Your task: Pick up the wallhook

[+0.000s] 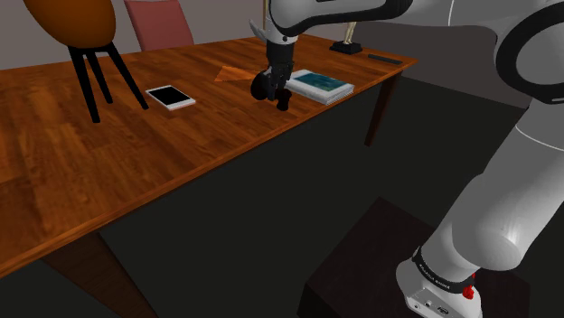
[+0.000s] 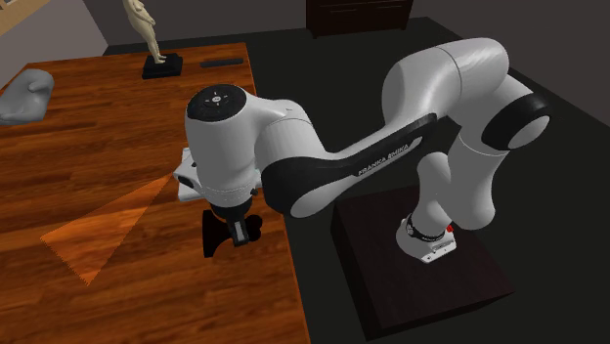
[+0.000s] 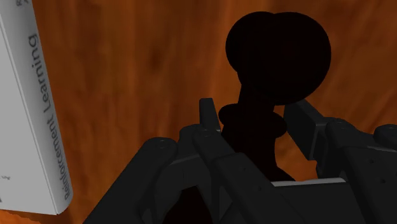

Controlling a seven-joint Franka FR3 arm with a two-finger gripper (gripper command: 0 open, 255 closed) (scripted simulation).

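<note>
above the wooden table [image 3: 159,63], narrowly parted fingers [image 3: 208,116] clasp the black wallhook [image 3: 280,51].

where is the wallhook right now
In the wrist view the black wallhook is right at the gripper, over the wooden table, next to the white book.

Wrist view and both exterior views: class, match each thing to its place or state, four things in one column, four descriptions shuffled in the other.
1 wallhook
2 book
3 tablet
4 figurine

A stands on a black base
B clasped in the gripper
C lies flat near black legs
D lies beside the gripper, spine lettered

Pairs: 1-B; 2-D; 3-C; 4-A
</note>
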